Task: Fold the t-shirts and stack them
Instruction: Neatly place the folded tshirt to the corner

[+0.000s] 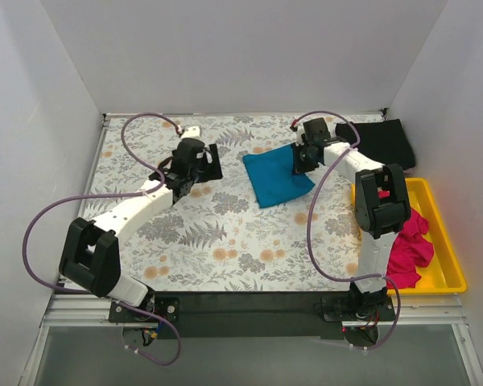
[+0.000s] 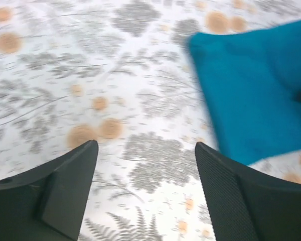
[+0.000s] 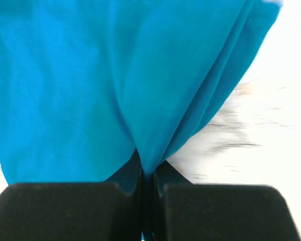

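The folded teal-blue t-shirt (image 1: 275, 177) lies at the middle back of the floral table. My right gripper (image 1: 299, 161) is shut on the shirt's right edge; in the right wrist view the teal cloth (image 3: 90, 90) bunches up between the shut jaws (image 3: 148, 173). My left gripper (image 1: 203, 163) is open and empty, hovering left of the shirt; the left wrist view shows its fingers (image 2: 223, 191) apart over the table, the teal shirt (image 2: 256, 85) at upper right. The black t-shirt (image 1: 382, 141) lies folded at the back right. The magenta-pink t-shirt (image 1: 409, 245) is crumpled in the yellow tray.
The yellow plastic tray (image 1: 447, 241) stands along the table's right edge. White walls close in the left, back and right sides. Purple cables loop over both arms.
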